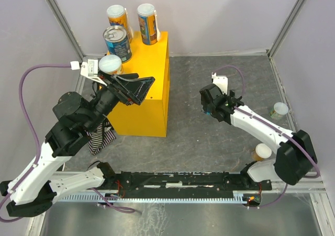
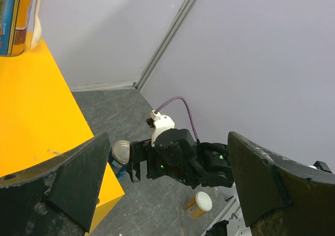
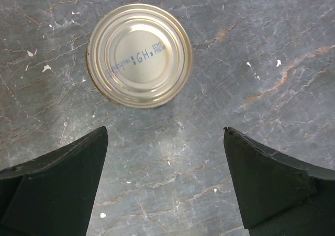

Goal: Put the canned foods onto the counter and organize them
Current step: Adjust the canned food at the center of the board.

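My right pincer (image 3: 165, 131) hangs wide and empty over the upright silver-topped cylindrical can (image 3: 138, 55), well right of the bright yellow box counter (image 1: 157, 105). Advice: advance to centre it, descend, then close squarely.

We see a big bright yellow box (image 1: 152, 108) on the grey table (image 1: 209, 142). Four small round cans stand up on top of it. An orange can (image 1: 118, 17) and a yellow-blue can (image 1: 147, 22), both white-lidded, are at the back. Then come a blue can with a silver top (image 1: 116, 42) and a white-lidded can (image 1: 110, 64) at the front left. A shiny silver-ended can (image 3: 138, 55) stands on the table. Far right stand a green can (image 1: 279, 110) and a tan can (image 1: 261, 152), both white-lidded.
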Robot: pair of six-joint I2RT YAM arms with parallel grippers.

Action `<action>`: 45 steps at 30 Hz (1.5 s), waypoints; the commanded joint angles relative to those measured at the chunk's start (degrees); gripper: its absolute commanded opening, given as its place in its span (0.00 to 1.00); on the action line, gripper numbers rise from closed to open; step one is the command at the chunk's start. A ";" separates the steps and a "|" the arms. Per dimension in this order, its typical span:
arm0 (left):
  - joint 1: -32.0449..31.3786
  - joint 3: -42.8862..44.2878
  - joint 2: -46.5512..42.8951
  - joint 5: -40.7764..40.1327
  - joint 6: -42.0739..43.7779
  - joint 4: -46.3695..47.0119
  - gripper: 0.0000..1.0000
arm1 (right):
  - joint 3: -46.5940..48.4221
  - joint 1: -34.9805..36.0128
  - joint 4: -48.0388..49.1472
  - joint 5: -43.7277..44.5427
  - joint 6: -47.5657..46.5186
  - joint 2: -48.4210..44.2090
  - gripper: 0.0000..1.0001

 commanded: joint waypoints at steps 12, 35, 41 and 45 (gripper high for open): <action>0.07 1.84 0.15 -0.28 0.87 -1.98 0.99 | 4.35 -4.43 7.20 -5.22 -0.66 9.16 0.99; 0.05 3.84 1.78 -1.82 5.63 -4.55 0.99 | 8.57 -9.29 10.45 -17.19 0.58 15.63 0.46; 0.05 3.50 1.90 -1.43 5.86 -3.88 0.99 | 7.91 -9.59 10.95 -25.15 4.70 12.15 0.44; 0.06 3.02 1.67 -1.05 5.44 -3.22 0.99 | 6.55 -10.10 12.09 -30.85 8.80 9.36 0.44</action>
